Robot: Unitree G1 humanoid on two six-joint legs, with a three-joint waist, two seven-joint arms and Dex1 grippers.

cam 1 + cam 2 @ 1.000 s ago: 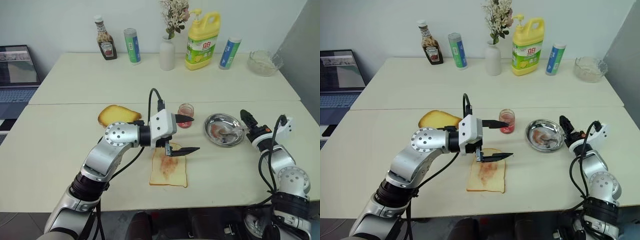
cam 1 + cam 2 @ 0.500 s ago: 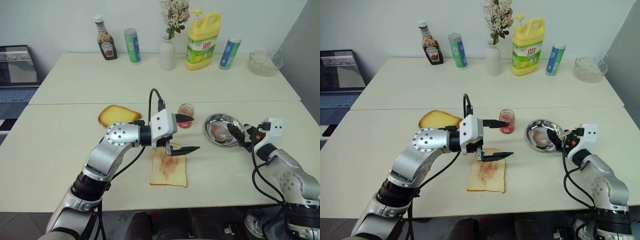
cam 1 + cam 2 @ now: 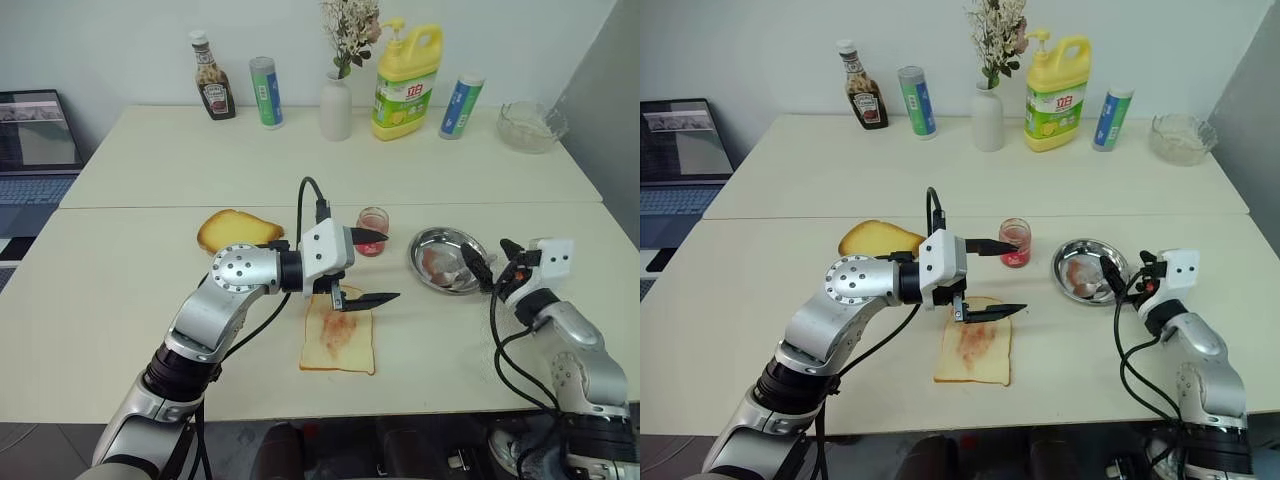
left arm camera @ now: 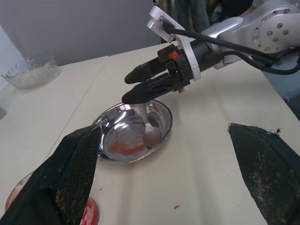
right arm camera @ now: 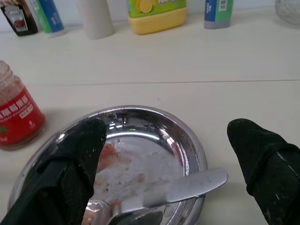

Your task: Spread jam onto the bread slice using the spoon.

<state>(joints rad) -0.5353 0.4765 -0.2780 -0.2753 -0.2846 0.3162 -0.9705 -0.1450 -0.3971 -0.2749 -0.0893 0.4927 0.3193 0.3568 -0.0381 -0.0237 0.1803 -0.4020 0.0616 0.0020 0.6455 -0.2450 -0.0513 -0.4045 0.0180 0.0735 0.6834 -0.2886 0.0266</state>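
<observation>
From the head views, the bread slice [image 3: 338, 340] lies on the bench [image 3: 120, 300] with a reddish smear of jam across it, and the left pincer [image 3: 376, 267] hangs just above the slice's far edge, fingers spread wide and holding nothing. The jam jar [image 3: 372, 231] stands just beyond the slice, and the steel dish [image 3: 446, 260] sits to the robot's right of the jar. The right pincer [image 3: 1127, 275] is at the dish's near-right rim, fingers apart. In the left wrist view, the spoon [image 4: 149, 131] lies inside the dish, its bowl on the pink-stained bottom, with the right pincer poised just over it. In the right wrist view, the spoon's handle rests across the dish's rim between the open fingers [image 5: 77, 150], ungripped. The spread looks laid down and the spoon parked; any next pass calls for closing squarely on that slim handle.
</observation>
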